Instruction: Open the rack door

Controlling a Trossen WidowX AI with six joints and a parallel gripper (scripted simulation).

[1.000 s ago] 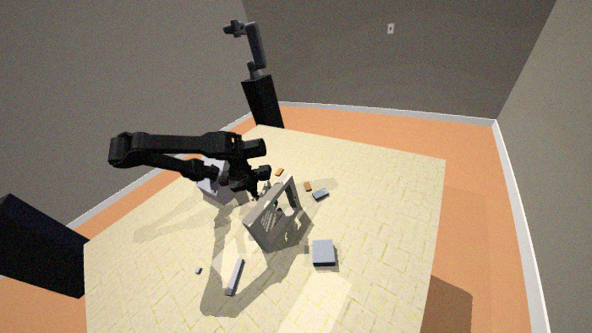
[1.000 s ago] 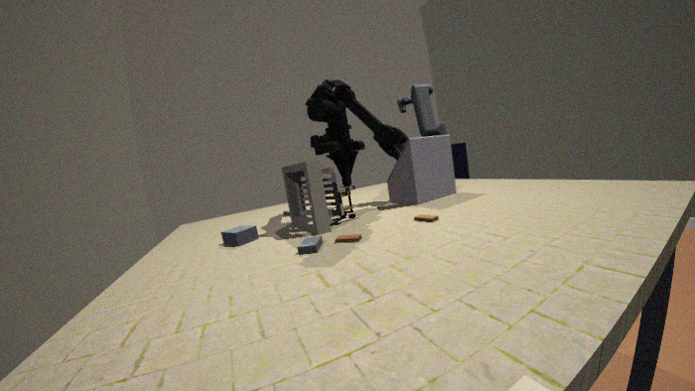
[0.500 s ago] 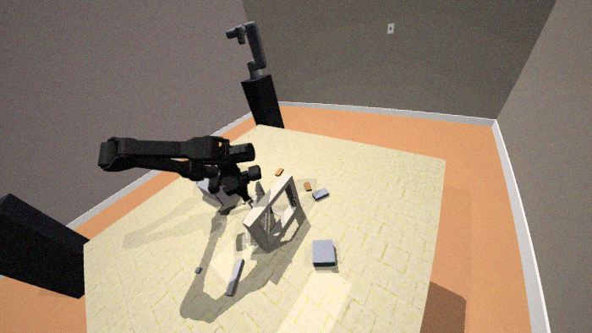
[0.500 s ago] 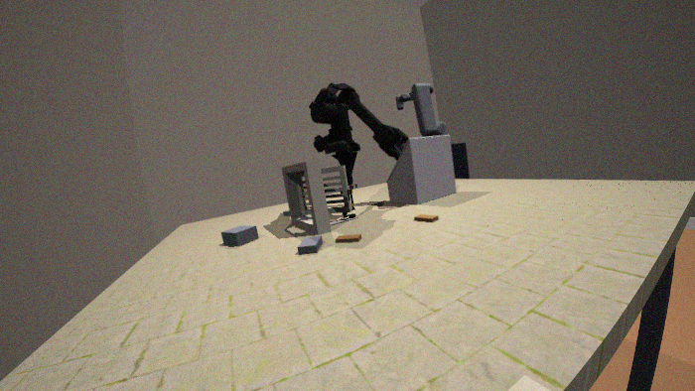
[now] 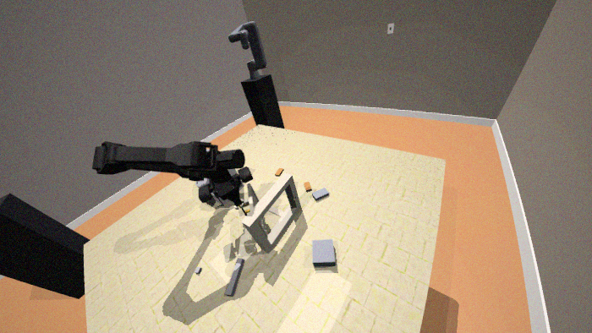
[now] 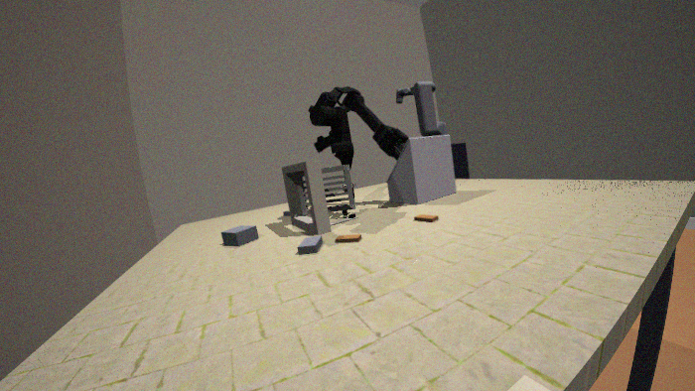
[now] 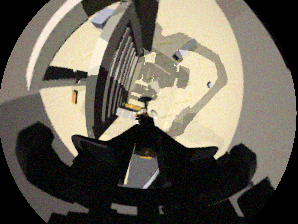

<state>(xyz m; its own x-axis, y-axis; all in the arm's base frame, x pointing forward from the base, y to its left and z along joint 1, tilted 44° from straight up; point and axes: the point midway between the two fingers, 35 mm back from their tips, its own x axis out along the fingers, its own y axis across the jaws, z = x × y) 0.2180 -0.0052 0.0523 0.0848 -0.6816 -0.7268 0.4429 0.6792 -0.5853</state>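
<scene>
The grey rack frame (image 5: 260, 237) (image 6: 318, 203) stands upright on the table. Its slatted door (image 6: 336, 186) (image 7: 117, 75) stands well open, swung out toward the arm's side; its exact angle is hard to tell. My gripper (image 5: 243, 207) (image 7: 145, 127) points down on the outer side of the door, close beside it, and is shut on the door handle. The handle is mostly hidden by the dark fingers, so how far it is turned cannot be told. In the exterior view the door hides the fingertips.
A large grey block (image 5: 323, 252) (image 6: 239, 235), a smaller one (image 5: 320, 194) (image 6: 310, 244) and two orange pieces (image 5: 307, 186) (image 6: 426, 217) lie near the frame. A long grey bar (image 5: 234, 277) (image 7: 186, 48) and a tiny block (image 5: 198, 270) lie on the other side. A grey pedestal (image 6: 432, 169) stands behind.
</scene>
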